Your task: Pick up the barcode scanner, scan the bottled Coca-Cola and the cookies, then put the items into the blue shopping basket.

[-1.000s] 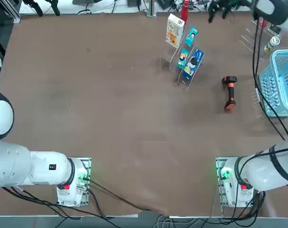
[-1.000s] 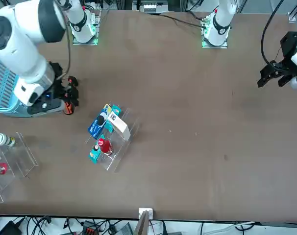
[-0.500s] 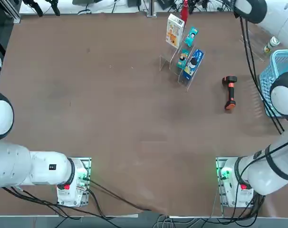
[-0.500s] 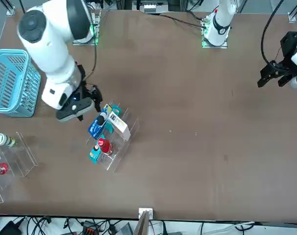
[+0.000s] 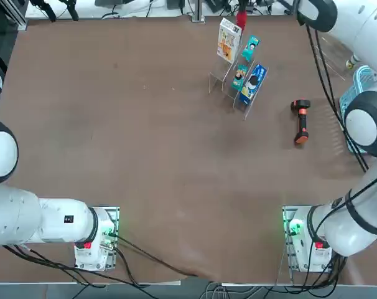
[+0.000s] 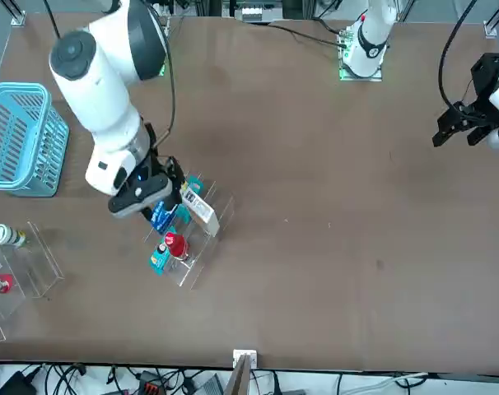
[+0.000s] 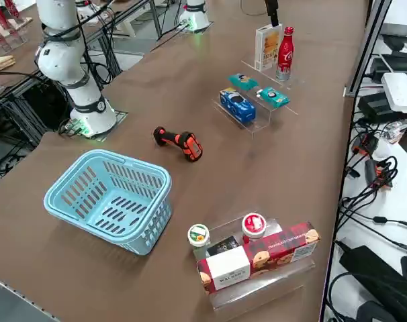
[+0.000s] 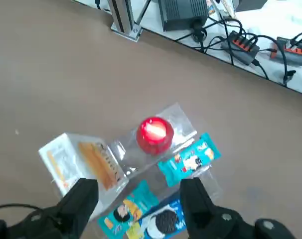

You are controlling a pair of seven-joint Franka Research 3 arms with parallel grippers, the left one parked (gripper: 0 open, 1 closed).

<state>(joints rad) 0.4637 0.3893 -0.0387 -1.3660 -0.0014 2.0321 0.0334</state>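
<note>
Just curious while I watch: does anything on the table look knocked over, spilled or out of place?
Nothing stands out. The barcode scanner lies on its side, untouched; the snacks stand tidy in their clear rack, right gripper open above them.

One camera hangs overhead, arm bases at its lower edge. One faces the robot from the desk's (image 6: 332,271) far edge. One looks down diagonally from the right edge. The wrist camera sits closest, above the snack rack (image 8: 156,164), which all four share.
</note>
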